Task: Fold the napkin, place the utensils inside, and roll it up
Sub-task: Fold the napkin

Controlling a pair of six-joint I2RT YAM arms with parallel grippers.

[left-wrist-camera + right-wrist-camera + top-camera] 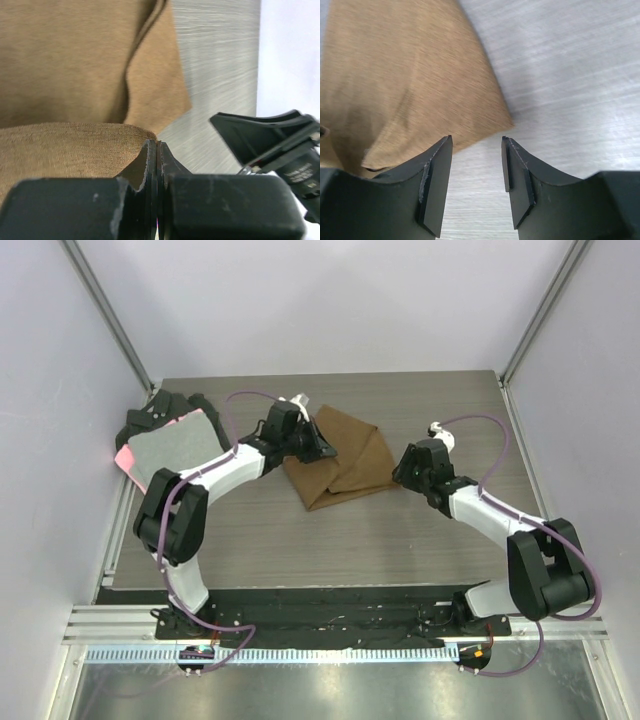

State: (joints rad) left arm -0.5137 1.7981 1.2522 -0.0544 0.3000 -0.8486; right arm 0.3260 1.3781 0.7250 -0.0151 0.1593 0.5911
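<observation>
The brown napkin (340,465) lies folded and rumpled at the middle back of the table. My left gripper (325,448) is over its left edge, and in the left wrist view it (157,145) is shut on a fold of the napkin (65,60) that rises to the fingertips. My right gripper (403,472) sits low just off the napkin's right corner. In the right wrist view it (476,140) is open with only bare table between its fingers, and the napkin's corner (405,75) is just ahead and to the left. The utensils are out of view.
A grey cloth with a pink edge (175,448) lies at the back left on top of black cloths (150,415). The wood-grain table (330,540) is walled by white panels on three sides. A black rail strip runs along its near edge.
</observation>
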